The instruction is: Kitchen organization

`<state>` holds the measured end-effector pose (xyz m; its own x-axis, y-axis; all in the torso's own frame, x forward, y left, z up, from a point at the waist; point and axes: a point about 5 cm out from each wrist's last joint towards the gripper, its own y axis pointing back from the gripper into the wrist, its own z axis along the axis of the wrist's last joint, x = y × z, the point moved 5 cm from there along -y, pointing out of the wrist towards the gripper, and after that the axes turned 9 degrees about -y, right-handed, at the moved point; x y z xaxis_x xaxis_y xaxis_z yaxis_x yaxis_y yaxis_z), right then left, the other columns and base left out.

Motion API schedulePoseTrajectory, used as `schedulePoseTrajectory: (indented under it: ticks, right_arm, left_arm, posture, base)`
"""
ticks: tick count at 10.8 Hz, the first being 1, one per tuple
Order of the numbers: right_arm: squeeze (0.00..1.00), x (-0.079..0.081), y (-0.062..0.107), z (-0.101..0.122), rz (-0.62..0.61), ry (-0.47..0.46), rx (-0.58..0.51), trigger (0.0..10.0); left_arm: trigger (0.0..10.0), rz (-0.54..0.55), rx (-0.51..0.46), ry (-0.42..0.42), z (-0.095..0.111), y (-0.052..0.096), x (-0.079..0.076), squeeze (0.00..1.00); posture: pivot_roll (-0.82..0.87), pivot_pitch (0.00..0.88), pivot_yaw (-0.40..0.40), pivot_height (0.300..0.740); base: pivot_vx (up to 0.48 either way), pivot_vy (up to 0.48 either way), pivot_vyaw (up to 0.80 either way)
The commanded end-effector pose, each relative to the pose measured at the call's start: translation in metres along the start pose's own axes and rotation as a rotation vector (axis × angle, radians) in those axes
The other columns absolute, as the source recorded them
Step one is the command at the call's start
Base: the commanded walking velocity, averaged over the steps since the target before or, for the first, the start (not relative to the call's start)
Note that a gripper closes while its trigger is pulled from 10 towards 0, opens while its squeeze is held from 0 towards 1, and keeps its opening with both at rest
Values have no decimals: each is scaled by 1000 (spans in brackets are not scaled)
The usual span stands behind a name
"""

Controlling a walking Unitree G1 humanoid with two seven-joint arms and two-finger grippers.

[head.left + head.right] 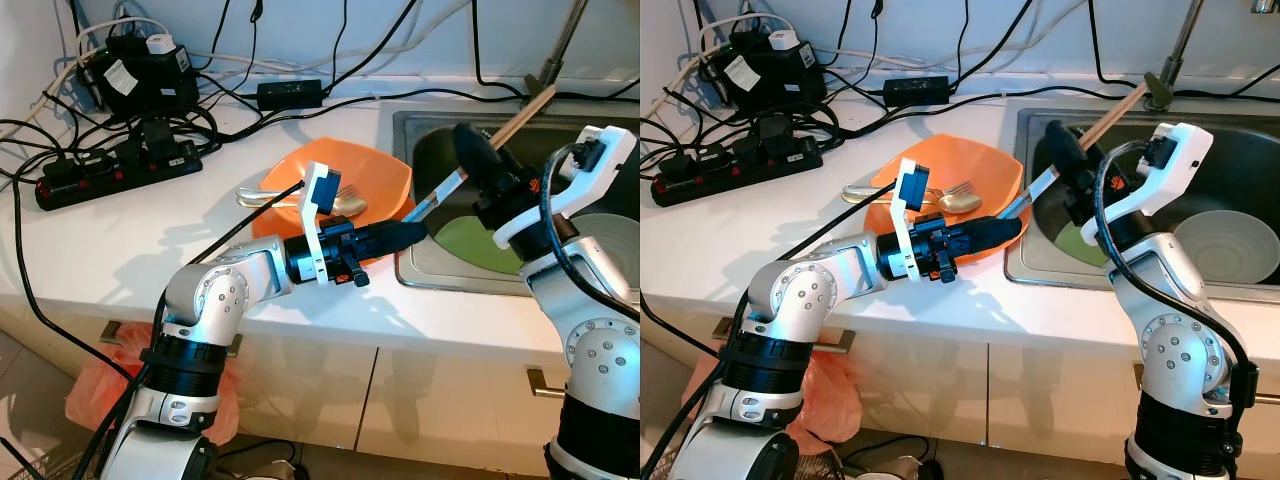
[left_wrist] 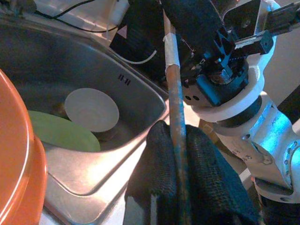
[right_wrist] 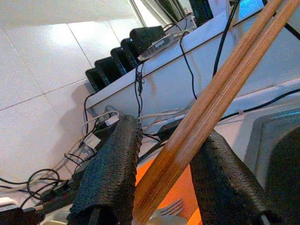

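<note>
Chopsticks, a stiff, light wooden pair, slant over the sink beside the orange bowl on the worktop. Left claw pinches their lower end tight; right claw sits narrowly around the mid-shaft. Being thin and smooth, they will likely slip or twist unless held together near the middle.

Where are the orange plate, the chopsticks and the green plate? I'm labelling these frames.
orange plate (image 1: 385, 180), left eye view, bare far-right part of its surface.
chopsticks (image 3: 220, 89), right wrist view, middle of the wooden shafts.
green plate (image 2: 61, 133), left wrist view, its flat face in the sink.
</note>
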<state>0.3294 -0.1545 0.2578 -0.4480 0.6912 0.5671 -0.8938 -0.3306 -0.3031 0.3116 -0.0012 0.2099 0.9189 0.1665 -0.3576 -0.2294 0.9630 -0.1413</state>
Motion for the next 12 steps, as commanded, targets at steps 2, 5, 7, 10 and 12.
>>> schedulePoseTrajectory:
  ticks: [2, 5, 7, 10, 12]
  right_arm:
    - [0, -12, 1, -2, -64, -4, 5, 0]
    - [0, -13, 0, -2, -72, -6, -3, 0]
    - [0, -15, 2, -2, -83, -8, -10, 0]
    - [0, -15, 3, -7, -100, -28, -29, 0]
    - [0, -17, 3, -7, -113, -31, -38, 0]
  left_arm:
    - [0, -55, -58, -3, 16, -1, -8, 0]
    - [0, -33, -59, 5, 13, -2, -4, 0]
    - [0, -27, -64, 12, 13, -3, -2, 0]
    - [10000, 37, -77, -8, 22, -5, 12, 0]
    - [10000, 61, -90, -7, 23, -6, 17, 541]
  posture:
    - [12, 30, 75, 740]
    - [10, 26, 77, 740]
    - [9, 25, 95, 740]
    - [11, 26, 117, 740]
    - [14, 25, 121, 740]
  base:
    - [0, 0, 0]
    - [0, 0, 0]
    - [0, 0, 0]
    - [0, 0, 0]
    - [0, 0, 0]
